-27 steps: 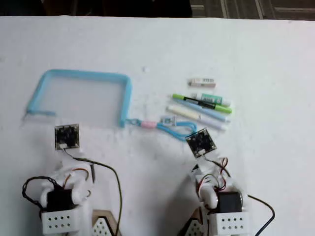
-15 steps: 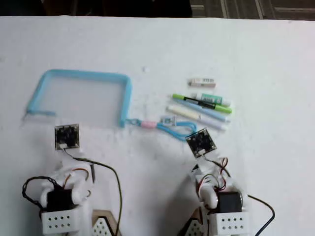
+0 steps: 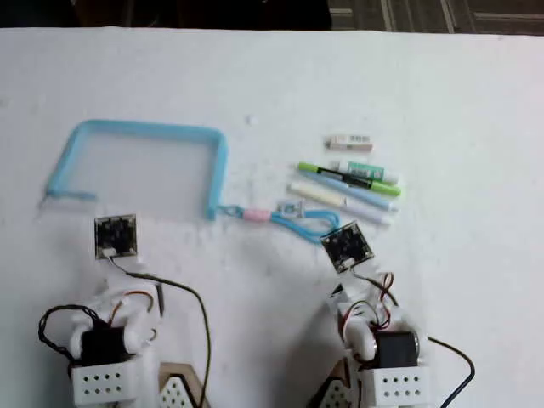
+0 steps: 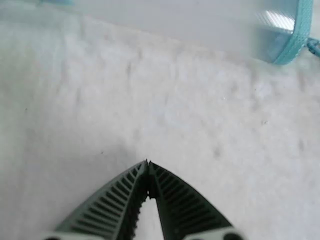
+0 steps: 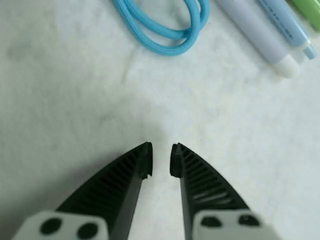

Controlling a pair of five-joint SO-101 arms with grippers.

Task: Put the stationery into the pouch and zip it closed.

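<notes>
While both arms sit at the near edge of the bench (image 3: 357,76), the pouch (image 3: 144,170) lies flat, its cord (image 3: 302,223) trailing toward the pens (image 3: 348,187) and eraser (image 3: 349,143).
Left gripper (image 4: 148,169): tips together, empty, near pouch.
Right gripper (image 5: 161,159): narrowly parted, empty, beside cord.

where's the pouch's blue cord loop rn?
High view: the blue cord loop lies on the table right of the pouch, beside the pens on their near side. Right wrist view: ahead of the right gripper, not touching it.
</notes>
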